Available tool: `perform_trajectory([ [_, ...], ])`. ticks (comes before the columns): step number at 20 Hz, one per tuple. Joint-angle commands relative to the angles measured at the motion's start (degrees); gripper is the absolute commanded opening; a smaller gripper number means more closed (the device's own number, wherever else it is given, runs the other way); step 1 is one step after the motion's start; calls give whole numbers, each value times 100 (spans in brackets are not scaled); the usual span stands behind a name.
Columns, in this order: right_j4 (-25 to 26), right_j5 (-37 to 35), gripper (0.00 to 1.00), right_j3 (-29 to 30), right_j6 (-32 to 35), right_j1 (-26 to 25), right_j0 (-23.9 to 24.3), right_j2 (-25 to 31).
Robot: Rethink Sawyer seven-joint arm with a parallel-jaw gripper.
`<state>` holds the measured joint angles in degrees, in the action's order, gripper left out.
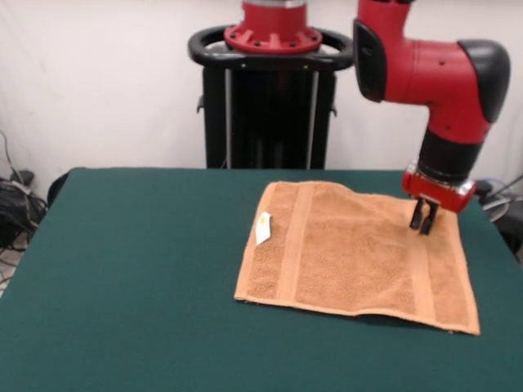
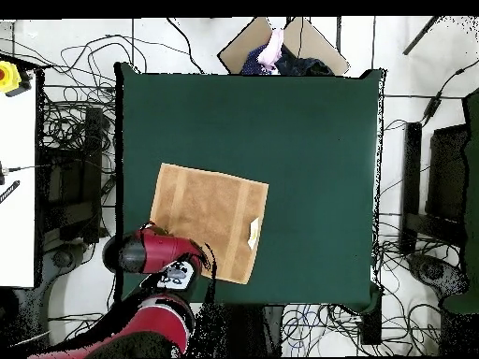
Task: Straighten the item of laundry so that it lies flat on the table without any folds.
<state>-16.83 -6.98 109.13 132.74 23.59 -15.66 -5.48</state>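
- Lying spread on the dark green worktop [image 1: 139, 269], the tan-orange towel [image 1: 351, 253] occupies the right half of the front view, its long axis running left to right with a slight tilt, the right end sitting lower in the frame.
- Two woven bands cross the towel's short way, one near the left edge [image 1: 292, 245] and one near the right edge [image 1: 421, 269]; a small white tag [image 1: 263, 229] lies on the left edge.
- From overhead the towel [image 2: 210, 220] sits in the lower left part of the worktop [image 2: 309, 140], turned a little off the worktop's edges, tag [image 2: 254, 231] at its right side.
- Red-and-black arm [image 1: 441, 73] comes down at upper right of the front view; its tool [image 1: 422, 222] hangs with its tips at the towel's upper right part, fingers drawn narrow, nearly together. Whether they pinch cloth cannot be told.
- Black pedestal [image 1: 270, 98] stands behind the worktop at top centre.
- Overhead, cables [image 2: 75, 122] lie tangled around the worktop, and an open cardboard box with cloths in it shows at the top edge.
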Motion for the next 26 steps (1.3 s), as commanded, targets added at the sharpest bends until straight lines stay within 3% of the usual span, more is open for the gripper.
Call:
perform_trajectory([
  [1,-52,227,0,5,871,-358,80,-746],
  [3,51,364,0,4,792,-390,104,-953],
  [4,199,462,100,63,671,-351,277,-852],
  [8,480,668,100,393,537,26,956,-117],
  [11,714,-68,100,747,44,770,1905,1191],
  [14,528,-838,100,958,209,1543,2039,1536],
  [18,567,-1628,100,747,255,1937,1866,1113],
  [24,802,-1273,100,545,-54,1618,2193,1285],
  [26,1048,-1260,100,247,-76,1461,1988,810],
])
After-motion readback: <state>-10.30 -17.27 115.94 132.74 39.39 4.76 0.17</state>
